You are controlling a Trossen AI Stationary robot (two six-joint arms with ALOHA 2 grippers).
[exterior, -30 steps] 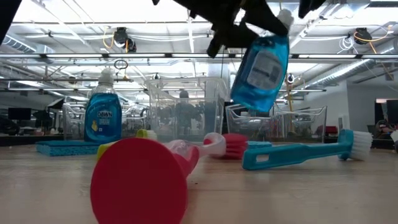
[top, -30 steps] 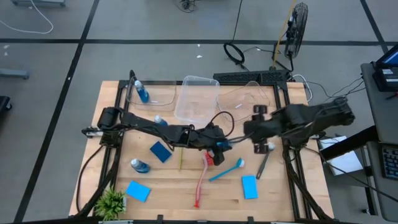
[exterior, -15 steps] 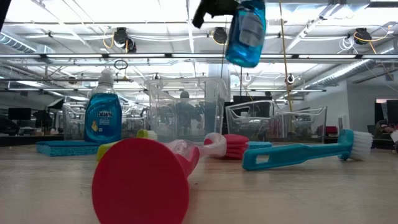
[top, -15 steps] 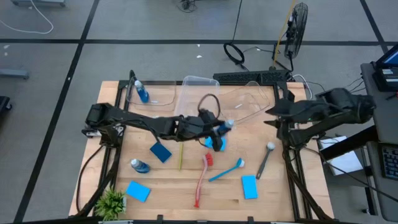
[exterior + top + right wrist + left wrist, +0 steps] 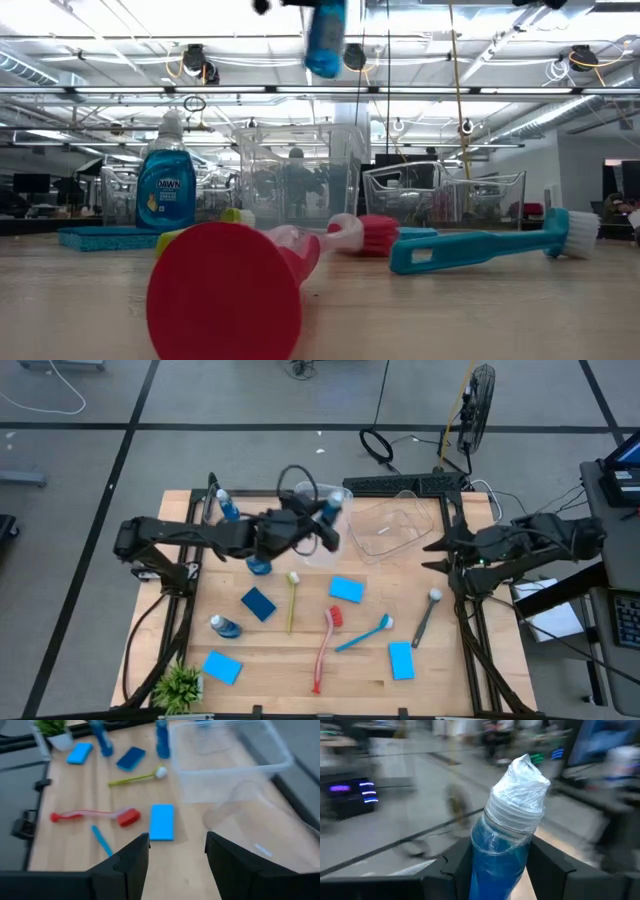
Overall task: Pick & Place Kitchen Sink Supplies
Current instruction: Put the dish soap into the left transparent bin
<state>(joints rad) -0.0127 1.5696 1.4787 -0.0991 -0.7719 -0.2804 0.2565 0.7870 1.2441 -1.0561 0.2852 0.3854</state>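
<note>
Since a second ago, your left gripper (image 5: 318,526) has carried its clamped bottle (image 5: 328,513) up over the tub (image 5: 312,500) directly beneath; right gripper (image 5: 436,553) waits, released.

You have bright, even overhead light on the table (image 5: 300,660), with soft, short shadows. In the low view, ceiling strip lights (image 5: 150,20) glare white and the red brush end (image 5: 225,290) sits out of focus. Motion blur smears the background behind the bottle (image 5: 505,850) in the left wrist view.
</note>
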